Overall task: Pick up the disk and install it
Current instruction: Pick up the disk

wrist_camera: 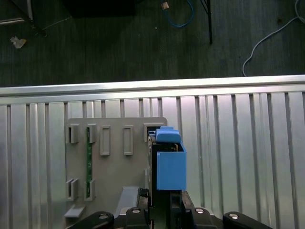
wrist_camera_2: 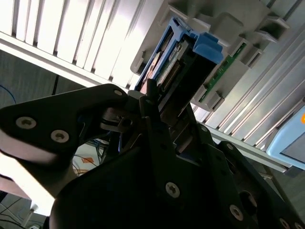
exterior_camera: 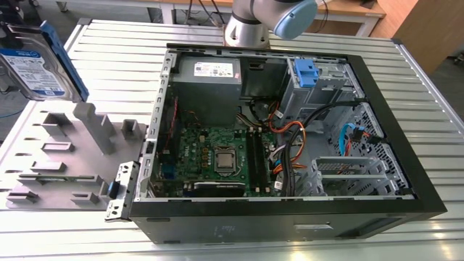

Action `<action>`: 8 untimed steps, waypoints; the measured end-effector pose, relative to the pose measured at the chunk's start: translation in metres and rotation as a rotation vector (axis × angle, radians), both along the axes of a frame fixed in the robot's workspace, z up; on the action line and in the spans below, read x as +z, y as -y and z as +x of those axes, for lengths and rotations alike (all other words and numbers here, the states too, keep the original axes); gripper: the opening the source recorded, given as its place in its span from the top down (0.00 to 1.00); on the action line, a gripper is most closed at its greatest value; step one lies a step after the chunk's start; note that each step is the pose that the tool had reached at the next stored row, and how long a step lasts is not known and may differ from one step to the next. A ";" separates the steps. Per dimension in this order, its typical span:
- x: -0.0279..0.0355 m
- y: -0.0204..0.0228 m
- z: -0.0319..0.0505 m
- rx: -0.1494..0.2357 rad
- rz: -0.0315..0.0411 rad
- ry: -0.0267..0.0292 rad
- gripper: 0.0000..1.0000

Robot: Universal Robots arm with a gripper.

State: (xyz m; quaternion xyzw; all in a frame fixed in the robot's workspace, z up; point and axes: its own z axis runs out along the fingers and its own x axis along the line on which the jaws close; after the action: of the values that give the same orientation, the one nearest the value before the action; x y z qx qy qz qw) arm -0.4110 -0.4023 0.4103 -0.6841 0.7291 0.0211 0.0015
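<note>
The black gripper (wrist_camera: 164,212) is squeezing the disk (wrist_camera: 170,164) from both sides, and in the second wrist view its fingers (wrist_camera_2: 153,107) are pressing tight on the disk (wrist_camera_2: 183,62). The disk is hanging with its thin edge down, with its blue plastic part facing away from the gripper. It is held in the air above one edge of the grey holder plate (wrist_camera: 112,167). The disk is not touching the plate.

A thin green stick (wrist_camera: 88,162) is standing in a slot of the plate, well apart from the disk. The plate is lying on a silver table (wrist_camera: 238,157) made of long strips. Past the table's rim, beyond the plate, loose cables (wrist_camera: 178,14) are lying on a dark floor (wrist_camera: 105,43).

In the exterior view, the disk (exterior_camera: 32,68) is showing its white-and-blue label above the plate (exterior_camera: 73,163). Just beside the plate, an open computer case (exterior_camera: 406,179) is lying on the table (exterior_camera: 123,49). A blue tab (exterior_camera: 305,73) is sitting inside the case, on the side away from the plate. The arm (exterior_camera: 261,19) is standing behind the case.
</note>
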 end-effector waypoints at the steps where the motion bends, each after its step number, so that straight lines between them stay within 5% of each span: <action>1: 0.0011 0.0000 0.0000 0.000 0.0001 0.0001 0.65; 8: 0.0114 0.0000 0.0000 0.000 0.0000 -0.0001 0.65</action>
State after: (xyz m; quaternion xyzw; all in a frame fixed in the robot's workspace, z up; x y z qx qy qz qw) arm -0.4110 -0.4023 0.4218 -0.6841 0.7291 0.0211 0.0015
